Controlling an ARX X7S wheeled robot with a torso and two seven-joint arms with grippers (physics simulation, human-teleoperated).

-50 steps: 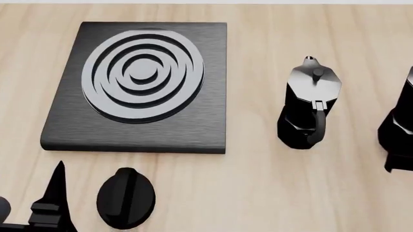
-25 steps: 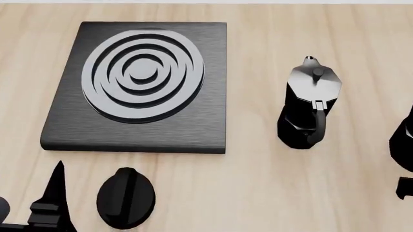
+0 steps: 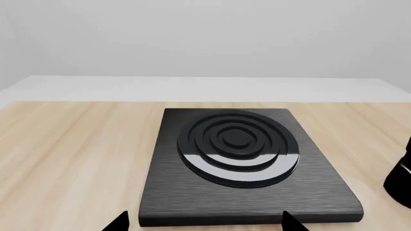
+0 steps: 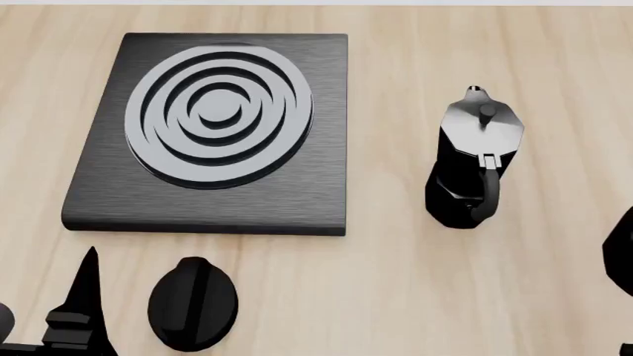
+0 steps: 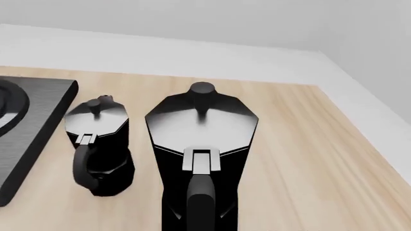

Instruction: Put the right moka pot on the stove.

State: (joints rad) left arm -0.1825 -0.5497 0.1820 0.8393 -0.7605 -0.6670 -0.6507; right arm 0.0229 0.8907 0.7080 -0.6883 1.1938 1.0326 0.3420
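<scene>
The wooden table (image 4: 396, 297) carries everything. The stove (image 4: 227, 200) lies flat at 10 o'clock in the head view, its ring burner (image 4: 219, 113) bare. The right moka pot (image 5: 201, 144) is held upright off the table by the right gripper, close before the right wrist camera, handle toward the lens; in the head view only a dark sliver shows at the 4 o'clock edge. The second moka pot (image 4: 473, 159) stands upright at 2 o'clock, well apart from the stove. A round black knob (image 4: 193, 302) sits at 7 o'clock, near the stove's front edge. The left gripper (image 3: 200, 222) shows two tips spread apart, holding nothing. The right gripper's fingers are not visible; it holds the right moka pot.
</scene>
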